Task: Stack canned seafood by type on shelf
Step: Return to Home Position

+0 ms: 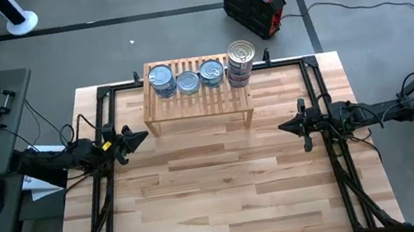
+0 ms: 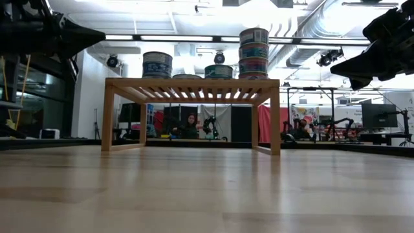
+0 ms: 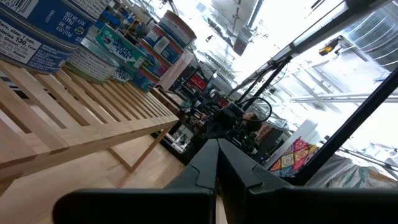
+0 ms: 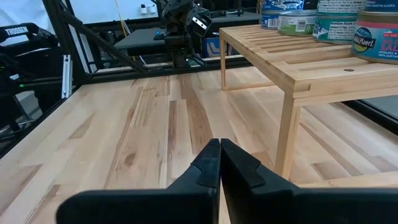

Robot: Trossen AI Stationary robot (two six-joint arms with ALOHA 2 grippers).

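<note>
Canned seafood tins sit in four groups along the slatted top of the low wooden shelf [image 1: 197, 105], which stands at the far middle of the plank table [image 1: 227, 188] with its long axis running across, from one arm's side to the other. The tallest stack [image 1: 242, 62] is at the shelf's right end, with a blue-labelled stack [image 1: 161, 79] at the left end and two lower groups [image 1: 187, 81] [image 1: 211, 72] between them. The low view shows the right-end stack several tins high and the others shorter. No tin shows on the planks in front, so the sorting looks finished and what remains is drawing the arms back to rest. The left gripper [image 1: 143, 135] points inward near the shelf's left front leg, its fingers pressed together on nothing. The right gripper [image 1: 282, 126] faces it from the other side, a little farther out from the right front leg, likewise closed and empty. Both are in front of the shelf, about level with its top or higher, with the tins lying beyond and inward of each. The left is the nearer, so its retreat should go outward, away from that leg, not across the shelf.
</note>
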